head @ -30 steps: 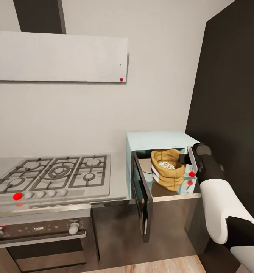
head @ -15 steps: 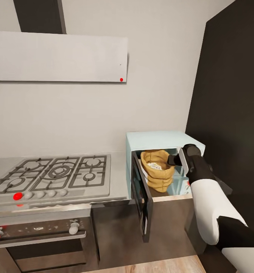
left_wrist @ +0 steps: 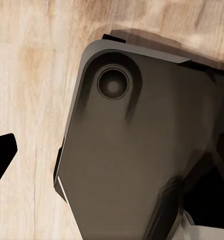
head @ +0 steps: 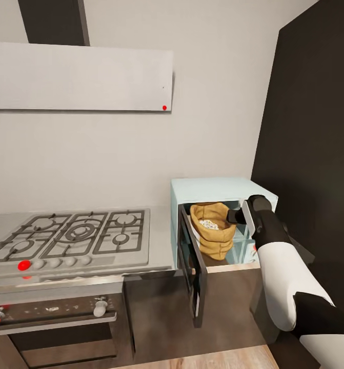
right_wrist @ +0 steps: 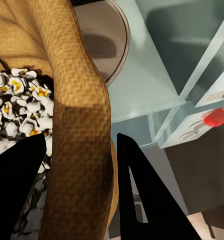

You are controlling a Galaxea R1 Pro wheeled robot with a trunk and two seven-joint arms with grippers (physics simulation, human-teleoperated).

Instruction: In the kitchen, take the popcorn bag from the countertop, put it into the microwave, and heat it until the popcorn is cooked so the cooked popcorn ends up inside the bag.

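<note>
Since a second ago the right arm has carried the popcorn bag (head: 213,229) leftward and deeper into the microwave (head: 215,190); over the last half second almost nothing shifted. The bag now sits inside the open cavity, between the swung-open door (head: 192,266) and the cavity's right side, rim up and tilted slightly. Whether its base rests on the cavity floor cannot be told.

The right gripper (right_wrist: 81,190) is clamped on the bag's rolled rim: in the right wrist view one dark finger is inside the mouth over the popcorn (right_wrist: 19,107), the other outside the burlap wall (rim pinched between them). The popcorn reads whitish with yellow flecks. Behind the bag the round turntable plate (right_wrist: 104,37) shows, partly covered by the rim. Two red markers (right_wrist: 215,116) sit on the pale control panel.

Left gripper: the left wrist view shows a dark robot body part (left_wrist: 137,150) over wood floor (left_wrist: 26,75) and a dark finger tip at each side edge, wide apart, so it is open.

Microwave stands on the bench (head: 161,241), just right of the gas hob (head: 72,233).
</note>
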